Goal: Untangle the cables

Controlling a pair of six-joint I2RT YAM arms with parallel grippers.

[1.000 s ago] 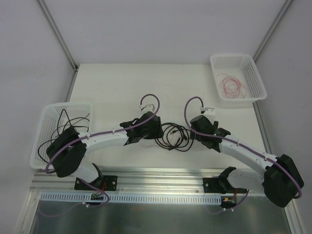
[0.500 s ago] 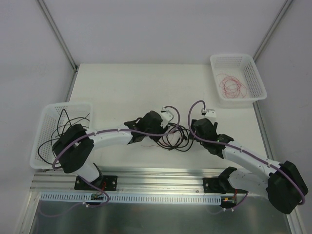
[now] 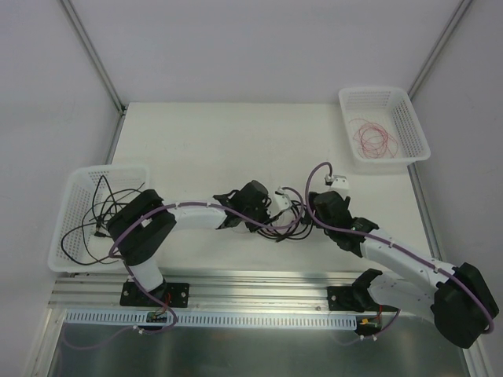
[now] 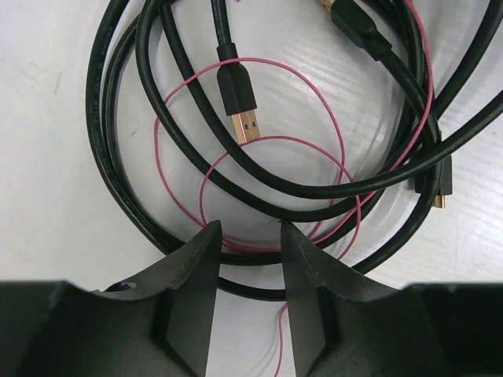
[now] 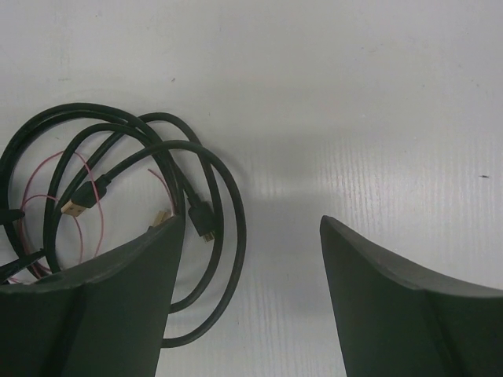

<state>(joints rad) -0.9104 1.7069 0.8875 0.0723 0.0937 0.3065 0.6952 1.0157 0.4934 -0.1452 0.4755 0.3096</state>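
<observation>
Cables point(image 4: 314, 191): a looped tangle lying flat on the white bench point(image 3: 196, 141), several black leads with one fine red wire point(image 4: 203, 196) threaded through them. Everything below is placed from this tangle.
Plug ends: a black USB plug point(image 4: 240, 102) with a gold tip lies inside the loops. Smaller gold-tipped ends sit at the tangle's rim.
Left gripper point(image 4: 245, 236): directly over the tangle's left part, pointing down onto it.
Left jaws: partly open with a narrow gap. A black strand and the red wire cross that gap right at the tips, and I cannot tell whether either pad touches them.
Right gripper point(image 5: 250, 224): just beside the tangle on its right, over bare bench.
Right jaws: spread wide, with only bench surface between them. In the right wrist view the nearest black loop runs beside one finger.
Left basket point(image 3: 71, 184): well apart from the tangle to its left, holding loose black wires point(image 3: 102, 208).
Right basket point(image 3: 376, 89): well apart from the tangle, to its right and farther back, holding a coil of red wire point(image 3: 373, 137).
</observation>
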